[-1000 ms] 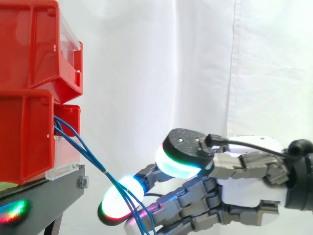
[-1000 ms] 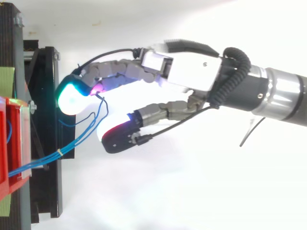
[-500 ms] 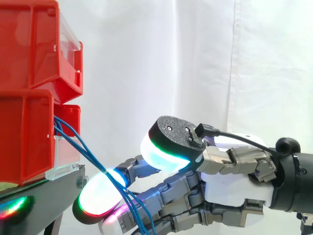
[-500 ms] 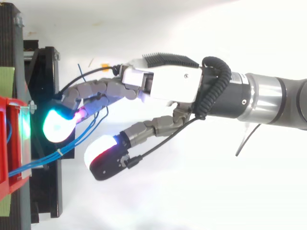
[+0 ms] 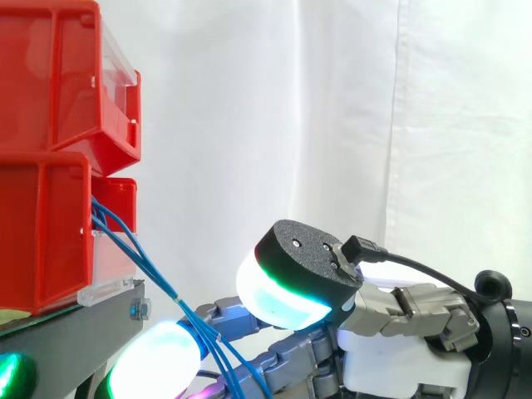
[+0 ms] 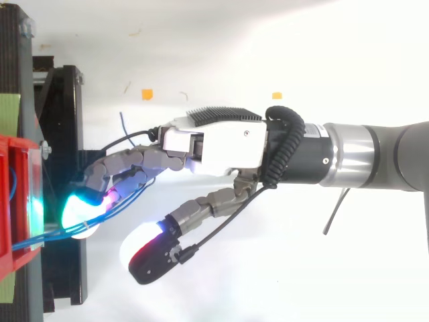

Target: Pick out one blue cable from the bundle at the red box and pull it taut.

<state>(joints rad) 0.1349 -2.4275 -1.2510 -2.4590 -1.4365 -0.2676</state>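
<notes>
- Scene: two red plastic bins (image 5: pixel 50 224) stacked on a black metal stand (image 5: pixel 79 328), white curtain (image 5: pixel 332 100) behind.
- Task's thing: the bundle of thin blue cables (image 5: pixel 137 258) comes out of the lower bin's front. In the side view it slopes from 10 o'clock down to 4 o'clock and ends among the fingers.
- A small yellowish tie (image 5: pixel 178 294) holds the strands together about halfway. Below it they spread a little.
- The robot hand (image 6: pixel 221 144) reaches in from 3 o'clock, w/ the fingers (image 6: pixel 127 168) pointing to 8 o'clock, toward the bin.
- Fingers' state: partly bent, curling toward the thumb side. The thumb pad (image 6: pixel 151 251) is held wide apart at 7 o'clock from the palm, w/ nothing between it and the fingers. I see no closed grip yet.
- Key relation, top view: the strands run along the fingers, from the bin at 8 o'clock up to 2 o'clock, so nearly the same axis as the fingers. They pass just beside the glowing fingertip (image 6: pixel 80 215). One loose blue end (image 6: pixel 123 124) sticks out toward 12 o'clock.
- Whether a strand is already caught between neighbour fingers, I cannot tell.
- Judgement: approx. early stage, no single cable separated, the bundle is slack. The next move needs the thumb closing on one strand, then a pull toward 3 o'clock, away from the bin.
- Risk: taking several strands at once, since they lie close.
</notes>
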